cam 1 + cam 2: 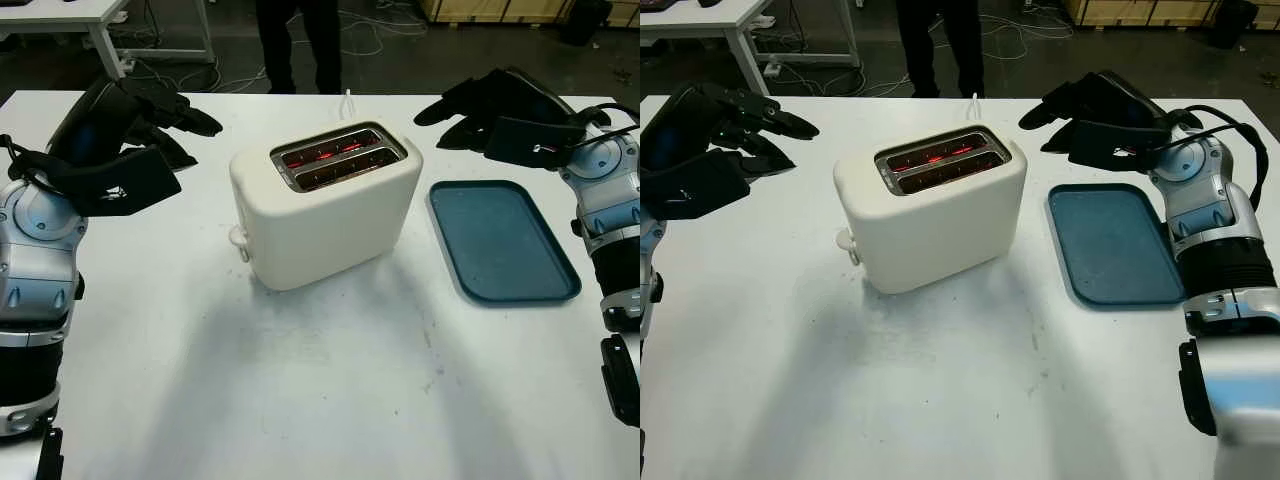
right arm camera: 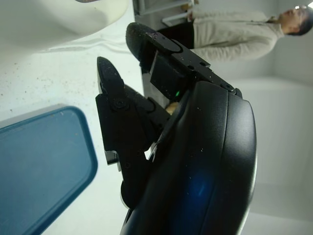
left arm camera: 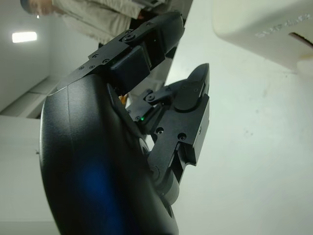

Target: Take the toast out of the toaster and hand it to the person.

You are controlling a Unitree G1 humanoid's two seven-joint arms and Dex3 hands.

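Toaster: a cream two-slot toaster (image 1: 325,205) is sitting mid-table, between the fingertips of the two hands, both slots glowing red inside; its lever knob (image 1: 238,237) is showing low on the end that is facing the left hand.

Toast: no slice is rising above the slots; whether bread is sitting down inside cannot be told.

Left hand: the left hand (image 1: 150,120) is hovering above the table, open and holding nothing, its fingers (image 3: 188,93) pointing toward the toaster and stopping well short of it.

Right hand: the right hand (image 1: 1090,115) is hovering open and empty, fingertips aiming at the toaster's far corner without touching it.

Tray: a blue tray (image 1: 500,240) is lying flat on the table, just below and on the near side of the right fingertips.

Person: a person (image 1: 298,45) in dark trousers is standing at the table's far edge, beyond both sets of fingertips.

Table: the white table (image 1: 300,400) is carrying the toaster and tray.
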